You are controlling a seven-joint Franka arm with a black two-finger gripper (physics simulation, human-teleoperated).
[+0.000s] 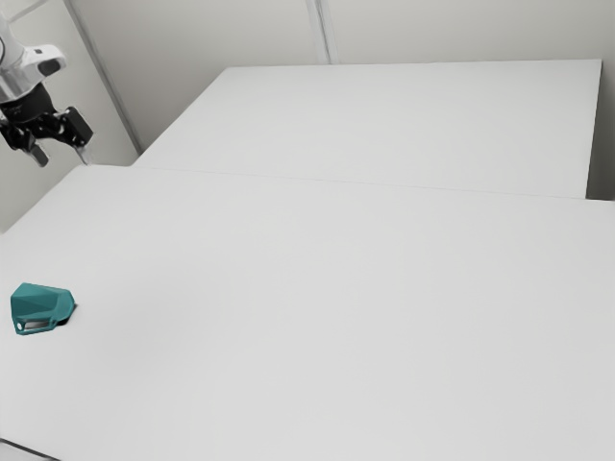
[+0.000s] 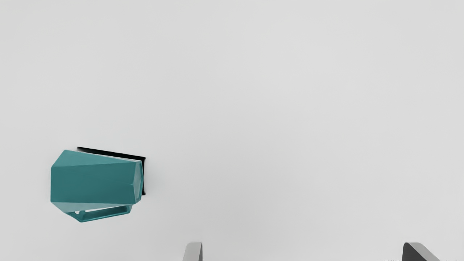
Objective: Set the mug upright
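Exterior view and wrist view agree: the teal mug (image 2: 96, 181) lies on its side on the counter (image 1: 336, 307), not upright as the task wants. It sits lower than the end effector (image 1: 62, 158), nearer the exterior camera, and off to one side of the gap between the fingers. Its handle (image 2: 105, 214) sticks out along one flank, on the side facing the line of the fingertips. Flat facets probably keep the body from rolling. Which end is the mouth, I cannot say for sure.

The end effector is spread wide with nothing in it, which should leave room to straddle the body. Righting the mug likely calls for shifting over it, lowering, gripping and tipping; a grip that catches the handle could twist it.
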